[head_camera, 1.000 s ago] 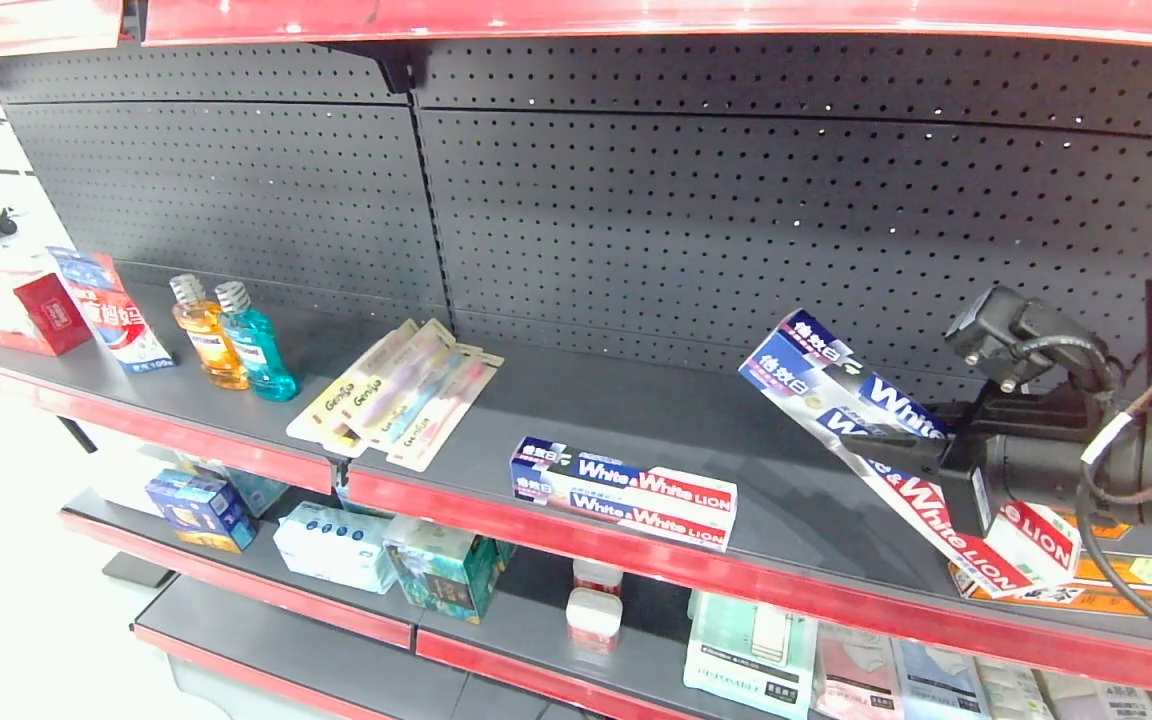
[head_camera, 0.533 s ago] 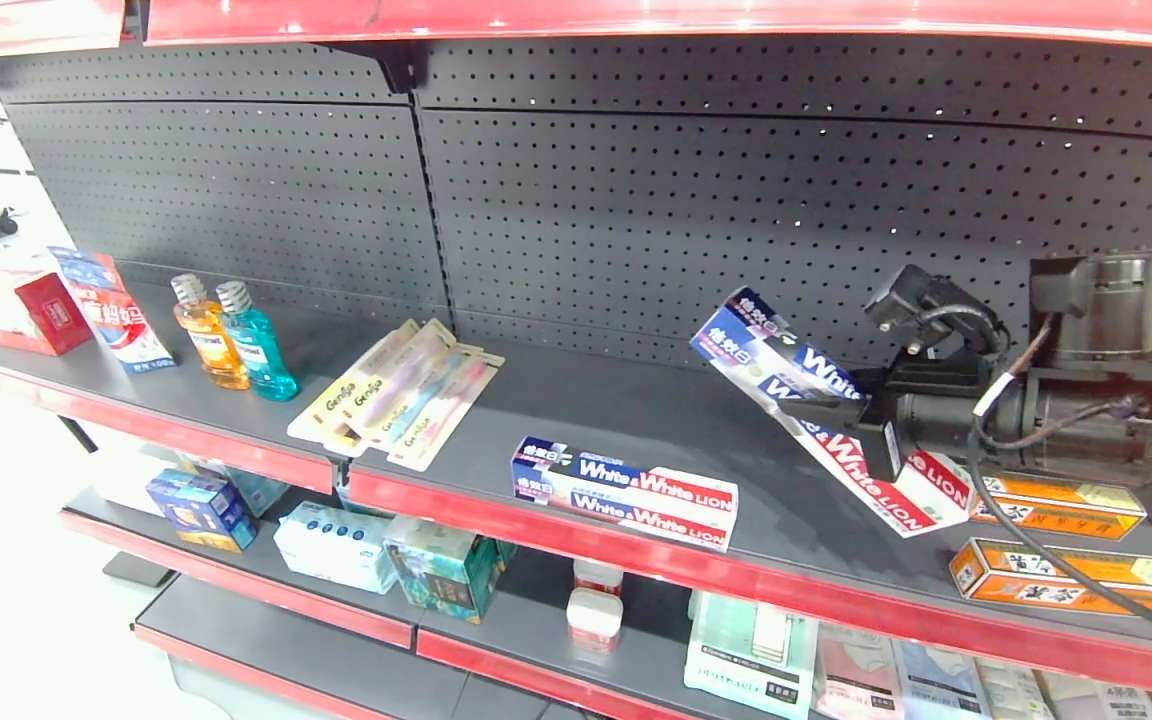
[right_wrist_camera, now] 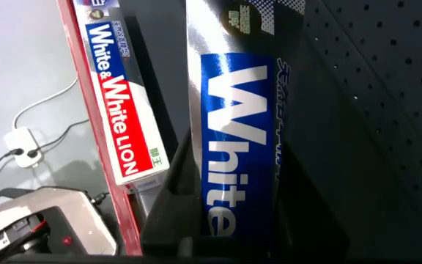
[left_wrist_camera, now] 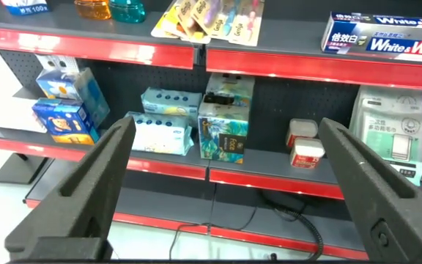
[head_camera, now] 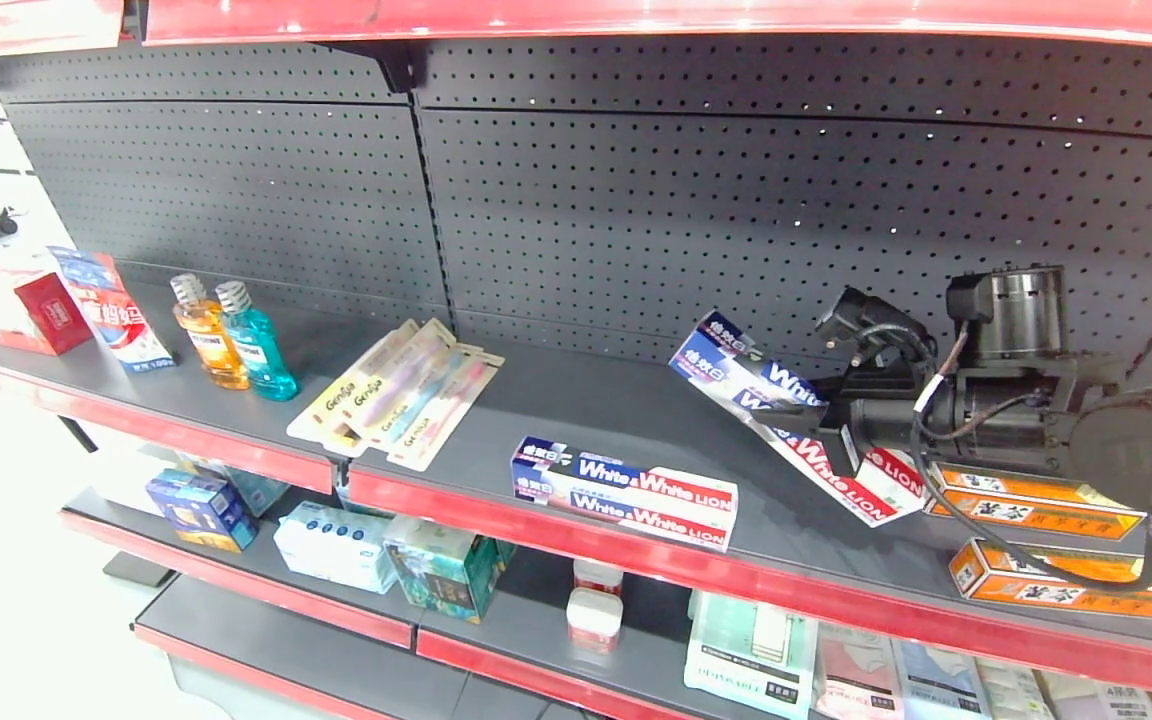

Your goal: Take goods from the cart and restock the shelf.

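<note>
1. left gripper (left_wrist_camera: 226,126) hangs by a lower shelf (left_wrist_camera: 160,170), fingers spread wide, holding nothing.
2. a flat toothpaste pack (head_camera: 624,490) lies at the front edge of the shelf (head_camera: 586,400).
3. farther back, the right gripper (head_camera: 816,430) clamps the held toothpaste box (head_camera: 736,372) mid-length, tilted over the shelf (low end touching or not: unclear).
4. it is likely light, stiff, glossy card; grip the broad faces gently, or it may crush or slip.

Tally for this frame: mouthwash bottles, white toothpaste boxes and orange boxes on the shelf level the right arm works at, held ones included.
Mouthwash bottles: 2, orange and teal
White toothpaste boxes: 2, one lying, one held in the right jaws
Orange boxes: 2
Total: 6
</note>
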### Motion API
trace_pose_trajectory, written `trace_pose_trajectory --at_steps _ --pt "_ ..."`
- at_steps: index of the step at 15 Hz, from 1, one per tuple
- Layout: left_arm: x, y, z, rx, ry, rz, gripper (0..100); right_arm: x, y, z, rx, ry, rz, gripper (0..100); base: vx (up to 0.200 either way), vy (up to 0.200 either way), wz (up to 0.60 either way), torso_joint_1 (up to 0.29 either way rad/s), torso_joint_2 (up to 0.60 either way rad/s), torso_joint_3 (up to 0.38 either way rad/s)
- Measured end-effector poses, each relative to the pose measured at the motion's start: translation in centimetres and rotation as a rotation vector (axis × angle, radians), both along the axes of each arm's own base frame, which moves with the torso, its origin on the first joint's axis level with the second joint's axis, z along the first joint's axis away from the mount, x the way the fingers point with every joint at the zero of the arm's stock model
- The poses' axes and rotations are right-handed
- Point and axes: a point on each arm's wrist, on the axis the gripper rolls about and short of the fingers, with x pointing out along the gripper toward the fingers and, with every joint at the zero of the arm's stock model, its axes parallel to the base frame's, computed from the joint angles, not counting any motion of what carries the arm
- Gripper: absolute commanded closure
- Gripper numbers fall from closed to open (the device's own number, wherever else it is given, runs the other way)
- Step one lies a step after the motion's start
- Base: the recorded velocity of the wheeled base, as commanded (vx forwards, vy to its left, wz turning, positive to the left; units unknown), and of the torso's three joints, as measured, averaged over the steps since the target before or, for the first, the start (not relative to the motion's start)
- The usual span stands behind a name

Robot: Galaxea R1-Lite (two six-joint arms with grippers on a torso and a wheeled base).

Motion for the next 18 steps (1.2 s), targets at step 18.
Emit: trace_pose_trajectory --at_steps 18 --pt "0.0 0.0 0.0 0.0 0.001 0.0 0 5.0 2.1 -1.4 0.029 -0.011 0.099 100 0.0 0.0 0.0 0.0 0.0 0.0"
